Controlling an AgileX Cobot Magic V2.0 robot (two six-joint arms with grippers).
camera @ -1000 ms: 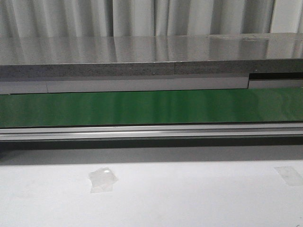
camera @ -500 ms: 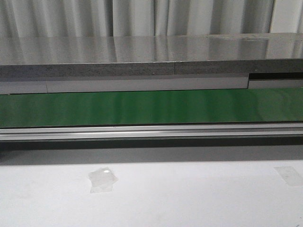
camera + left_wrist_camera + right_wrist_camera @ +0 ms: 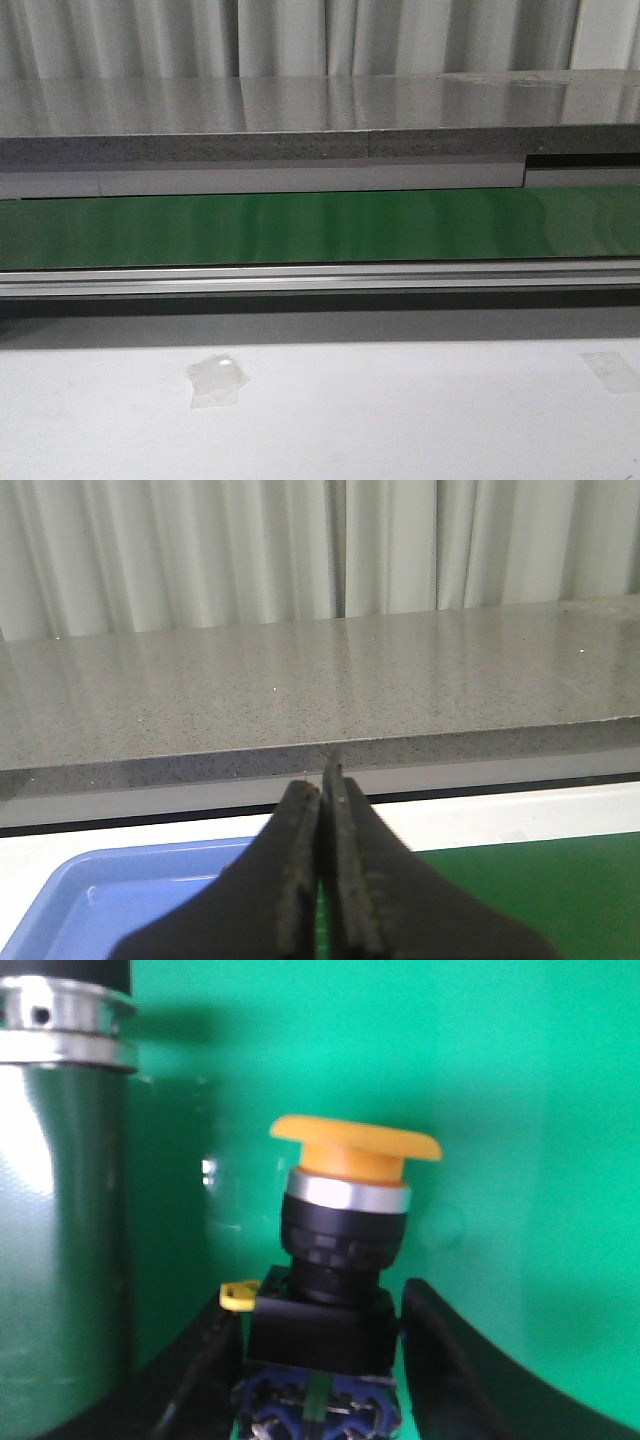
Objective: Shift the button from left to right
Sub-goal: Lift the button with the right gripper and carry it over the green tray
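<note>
Two black fingers (image 3: 425, 1360) of the right gripper (image 3: 318, 1360) stand on either side of the small push-button with a round yellow-orange cap, silver ring and black boxy body (image 3: 335, 1260). The fingers lie just beside the black body, one on each flank, with a little dark gap visible on the side away from the cylinder, so whether they actually clamp the button cannot be told from the right wrist view. The button's cap points away from the camera toward the glossy green belt surface (image 3: 500, 1080) that fills the background, and a small yellow tab juts from the body near one finger. Bluish parts show at the button's base, close to the camera. A tall shiny cylinder with a silver band and dark green reflections (image 3: 60, 1210) stands beside the button, apart from it

In the left wrist view the left gripper (image 3: 322, 870) has its dark fingers (image 3: 295, 880) pressed together with nothing between them. Beyond them lie a light blue plastic tray (image 3: 110, 900), a stretch of the green belt (image 3: 540, 880) and a grey speckled stone-like ledge (image 3: 320, 690), with pale curtains behind

The front view shows the long green conveyor belt (image 3: 320, 225) running across, a silver metal rail (image 3: 320, 278) along its near edge, and the white desk (image 3: 400, 420) in front (two scraps of clear tape (image 3: 215, 380) stuck on it). Neither arm nor the button appears in that view
</note>
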